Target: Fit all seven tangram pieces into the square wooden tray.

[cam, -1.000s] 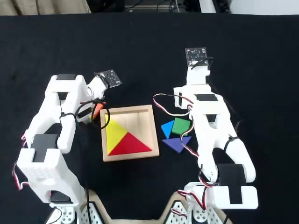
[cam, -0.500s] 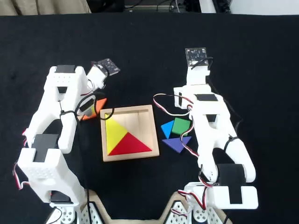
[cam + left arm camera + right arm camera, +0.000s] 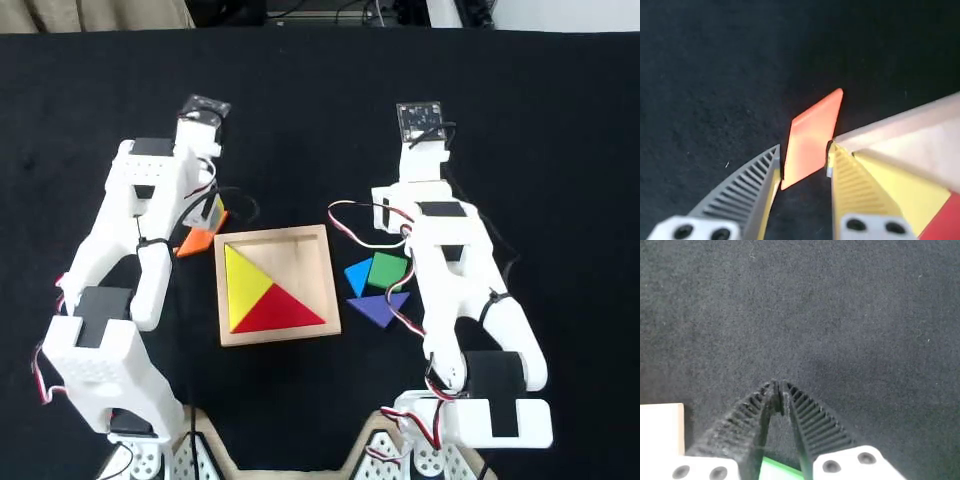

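The square wooden tray (image 3: 275, 233) lies between my arms with a yellow triangle (image 3: 245, 285) and a red triangle (image 3: 282, 311) inside it. An orange parallelogram (image 3: 196, 242) rests on the black cloth just off the tray's far left corner. My left gripper (image 3: 804, 150) is part open just above the orange parallelogram (image 3: 810, 137), beside the tray's corner (image 3: 900, 132). My right gripper (image 3: 779, 397) is shut with nothing in it, low over bare cloth. A green piece (image 3: 775, 469) lies right behind its fingers.
A blue piece (image 3: 357, 277), a green square (image 3: 387, 268) and a purple triangle (image 3: 380, 309) lie in a cluster right of the tray, partly under the right arm. Black cloth covers the table all round.
The left gripper stayed by the tray's corner but rose a little, shifted slightly toward the far side and turned. The orange piece went from upright at the tray's edge to flat on the cloth. The right arm kept still.
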